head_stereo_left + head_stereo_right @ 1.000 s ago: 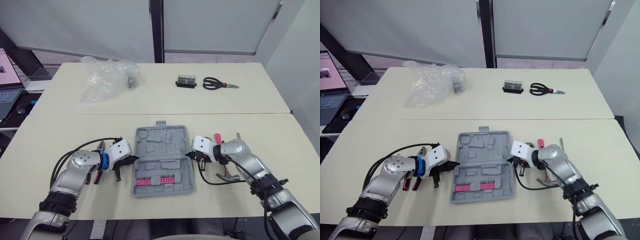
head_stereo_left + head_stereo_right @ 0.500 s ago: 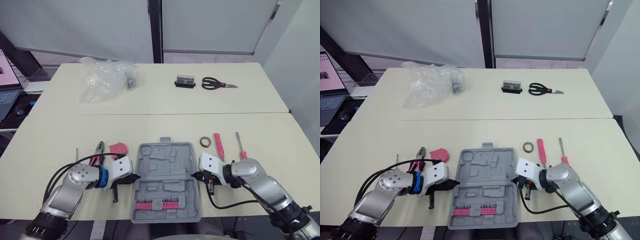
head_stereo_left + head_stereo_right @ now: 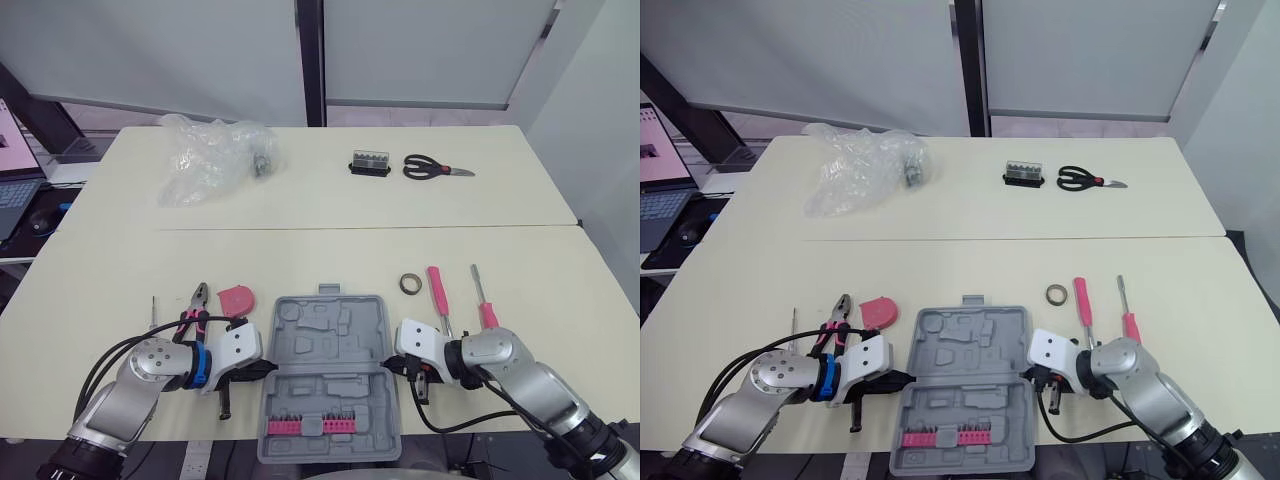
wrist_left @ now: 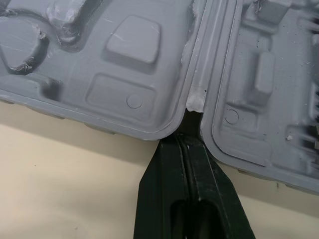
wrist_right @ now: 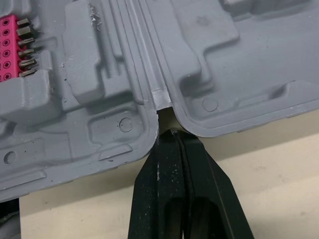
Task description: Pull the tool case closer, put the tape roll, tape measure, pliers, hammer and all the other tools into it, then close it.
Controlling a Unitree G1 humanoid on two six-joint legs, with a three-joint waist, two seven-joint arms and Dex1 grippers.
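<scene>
Tool case (image 3: 330,372) open on cream table (image 3: 330,250), left pincer (image 4: 188,144) and right pincer (image 5: 172,137) closed, panels (image 3: 420,50) behind

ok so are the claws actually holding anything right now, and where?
Nothing pinched: left claw and right claw are both shut, tips tucked into the hinge notches at opposite ends of the open tool case.
</scene>
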